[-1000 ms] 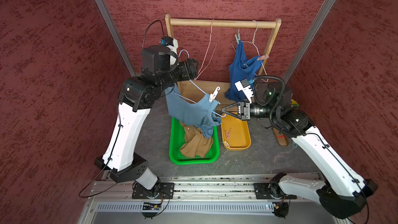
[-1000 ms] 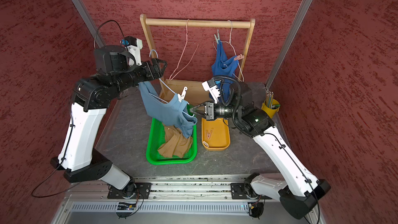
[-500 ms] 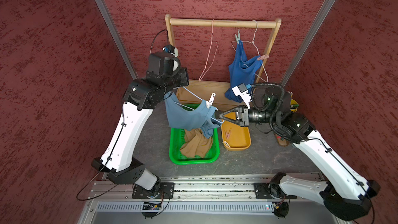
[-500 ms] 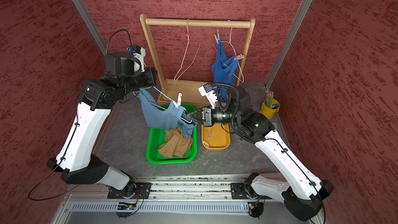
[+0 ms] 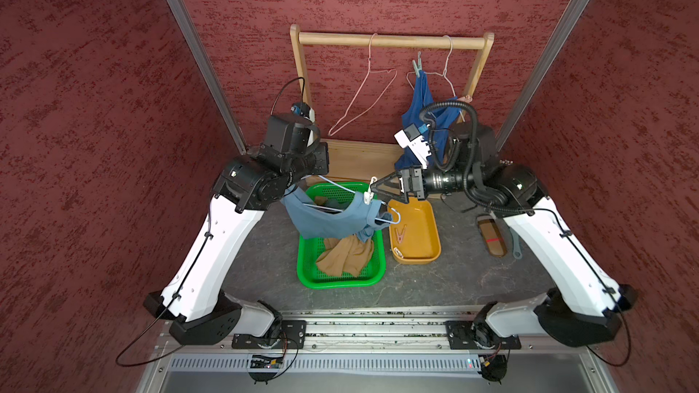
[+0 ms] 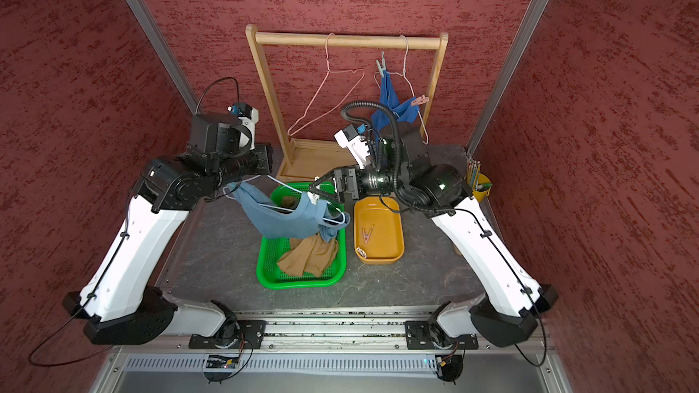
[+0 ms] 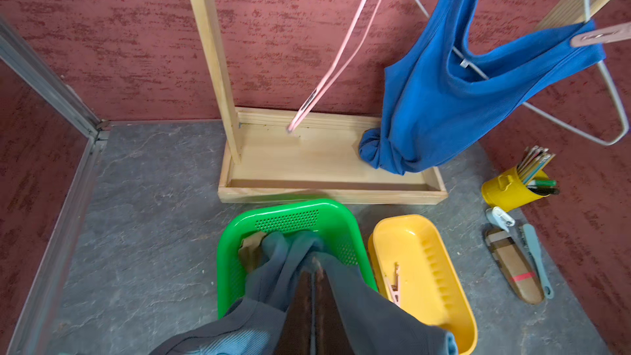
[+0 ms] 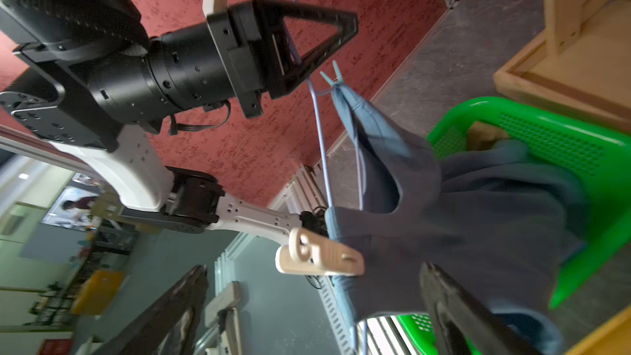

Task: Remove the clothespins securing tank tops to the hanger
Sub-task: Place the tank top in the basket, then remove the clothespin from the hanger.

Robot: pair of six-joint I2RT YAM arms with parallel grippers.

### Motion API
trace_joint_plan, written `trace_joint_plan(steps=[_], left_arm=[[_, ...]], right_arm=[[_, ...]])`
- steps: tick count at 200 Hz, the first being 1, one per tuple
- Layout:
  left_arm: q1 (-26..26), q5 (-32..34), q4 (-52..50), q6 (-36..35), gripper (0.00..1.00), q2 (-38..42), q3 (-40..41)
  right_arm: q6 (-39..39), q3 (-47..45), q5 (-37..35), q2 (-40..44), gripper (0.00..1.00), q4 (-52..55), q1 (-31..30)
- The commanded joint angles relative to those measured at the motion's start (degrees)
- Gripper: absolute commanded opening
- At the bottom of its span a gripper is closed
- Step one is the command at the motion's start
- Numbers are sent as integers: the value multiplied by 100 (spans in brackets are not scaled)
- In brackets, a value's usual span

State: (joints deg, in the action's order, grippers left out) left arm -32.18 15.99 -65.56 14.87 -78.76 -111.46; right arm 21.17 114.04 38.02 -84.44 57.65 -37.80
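Observation:
A dusty grey-blue tank top [image 5: 329,217] hangs on a pale wire hanger [image 5: 393,217] over the green basket [image 5: 340,281]. My left gripper [image 8: 351,25] is shut on that hanger's wire. A white clothespin [image 5: 368,193] pins one strap, and my right gripper [image 5: 374,187] stands open around it, the pin [image 8: 319,257] between the fingers. A teal clothespin [image 8: 333,73] holds the other strap. A tan tank top [image 5: 346,255] lies in the basket. The royal blue tank top [image 5: 423,107] hangs on the rack under a teal pin [image 5: 417,66] and a pink pin [image 5: 466,99].
The wooden rack [image 5: 393,40] at the back also carries a bare pink hanger [image 5: 363,103]. A yellow tray [image 5: 427,251] beside the basket holds a pink clothespin [image 5: 400,234]. A yellow cup of pencils [image 6: 478,183] and a brush [image 5: 491,238] sit at the right.
My left gripper has shut on the hanger with the grey-blue top over the basket. My right gripper has gone from shut to open and now brackets the white clothespin.

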Motion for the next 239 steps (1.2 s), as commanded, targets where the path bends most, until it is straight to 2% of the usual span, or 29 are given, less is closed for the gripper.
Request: trace_joint_plan(steps=[1,39,76,109,147,170,181,192,239], left_arm=[[14,365,248,-172,0,246,308],[-98,522,-162,-368,0,-52,290],[-342,806,-37,-466,0,-184,645],[-555,1011,129,-608,0,-286,1002],[-835,1307,389,-746,0,-404,1263],[-860,1102,546,-775,0,-412,1394],[-872,951,562,-766,0,-408,1425],[-871,821,567,-766,0,-409,1458],[-881,348,484,-640,0,-262,1697]], right_arm=[[-887,678,-795,-385,99,1924,-37],[-844,616,-1152,-415,99,2064,-227],[-724,351,-1629,-417,99,1976,-458],[-444,-171,-1659,-238,99,1457,-713],[-165,-1200,-1527,25,99,762,-1013],[-54,-1694,-1197,165,99,278,-1069],[-51,-1859,-955,270,94,80,-1087],[-93,-1968,-814,263,86,-36,-1119],[-380,-2219,-713,148,55,-123,-1160]])
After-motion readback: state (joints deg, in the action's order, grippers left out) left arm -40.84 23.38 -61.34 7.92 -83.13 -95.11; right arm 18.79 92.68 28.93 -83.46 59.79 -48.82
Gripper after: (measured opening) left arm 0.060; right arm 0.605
